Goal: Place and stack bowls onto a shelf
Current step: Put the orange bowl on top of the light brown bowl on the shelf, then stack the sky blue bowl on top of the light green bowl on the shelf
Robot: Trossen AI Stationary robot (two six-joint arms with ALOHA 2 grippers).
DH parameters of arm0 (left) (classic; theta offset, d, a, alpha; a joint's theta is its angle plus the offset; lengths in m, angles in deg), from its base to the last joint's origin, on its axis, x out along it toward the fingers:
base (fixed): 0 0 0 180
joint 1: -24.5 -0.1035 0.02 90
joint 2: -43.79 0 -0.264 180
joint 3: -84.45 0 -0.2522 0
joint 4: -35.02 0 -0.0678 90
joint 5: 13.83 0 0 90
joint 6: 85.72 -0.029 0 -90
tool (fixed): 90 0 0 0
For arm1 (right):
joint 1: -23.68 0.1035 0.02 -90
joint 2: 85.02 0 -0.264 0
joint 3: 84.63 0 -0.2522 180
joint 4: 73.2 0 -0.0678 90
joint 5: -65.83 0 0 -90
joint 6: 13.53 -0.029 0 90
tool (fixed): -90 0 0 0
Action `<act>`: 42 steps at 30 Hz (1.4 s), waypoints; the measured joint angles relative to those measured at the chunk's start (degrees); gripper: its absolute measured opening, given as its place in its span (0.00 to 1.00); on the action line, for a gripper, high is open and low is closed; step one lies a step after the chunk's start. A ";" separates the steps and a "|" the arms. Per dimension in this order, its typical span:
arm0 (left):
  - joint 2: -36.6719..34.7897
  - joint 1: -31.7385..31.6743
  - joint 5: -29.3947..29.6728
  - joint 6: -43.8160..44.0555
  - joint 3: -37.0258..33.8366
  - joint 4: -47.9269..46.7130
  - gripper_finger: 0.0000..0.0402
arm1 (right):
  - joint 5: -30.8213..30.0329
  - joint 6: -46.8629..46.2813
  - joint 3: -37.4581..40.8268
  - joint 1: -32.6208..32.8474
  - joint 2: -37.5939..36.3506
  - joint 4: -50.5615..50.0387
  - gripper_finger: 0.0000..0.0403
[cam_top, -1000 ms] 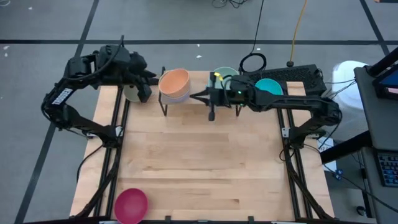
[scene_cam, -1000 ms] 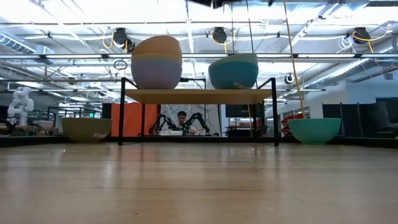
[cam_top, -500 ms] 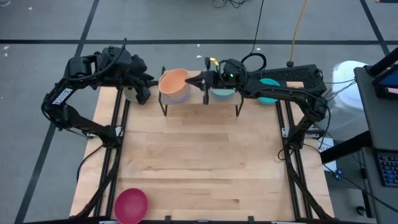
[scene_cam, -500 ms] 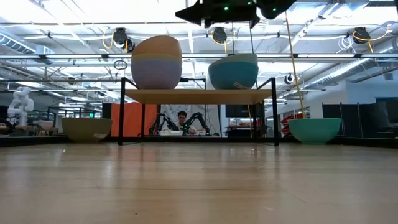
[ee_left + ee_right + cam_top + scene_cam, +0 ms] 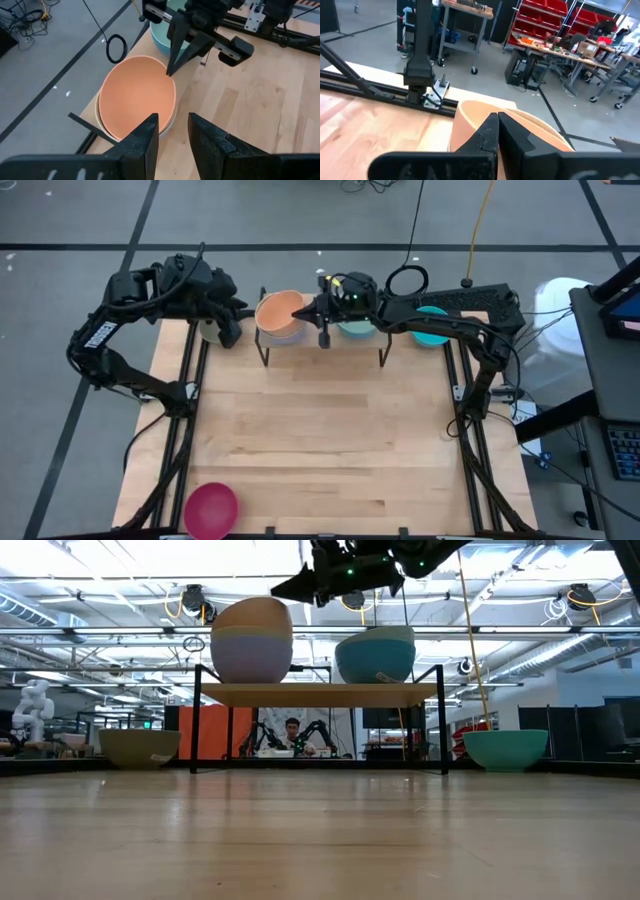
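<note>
the right gripper (image 5: 303, 310), pinched shut and empty, hovered at the rim of the orange bowl (image 5: 279, 310) atop the shelf (image 5: 318, 694); left gripper (image 5: 173, 131) narrowly parted beside it. one magenta bowl (image 5: 210, 509) lay far off.

The right gripper (image 5: 303, 310) hovers with fingers pressed together just above the shelf (image 5: 320, 338), pointing left. The left gripper (image 5: 236, 321) waits off the shelf's left end, fingers slightly parted.
</note>
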 joint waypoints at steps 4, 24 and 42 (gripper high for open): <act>0.00 0.00 0.00 0.00 0.00 0.00 0.28 | 0.02 0.00 0.00 0.00 -0.02 -1.92 0.00; 0.00 -0.02 0.00 0.07 0.00 0.00 0.28 | -0.05 0.31 0.00 0.02 -0.04 -9.42 0.00; 0.28 0.00 0.00 -2.28 0.00 -7.18 0.28 | -25.09 14.23 0.00 6.33 -20.69 -40.89 0.00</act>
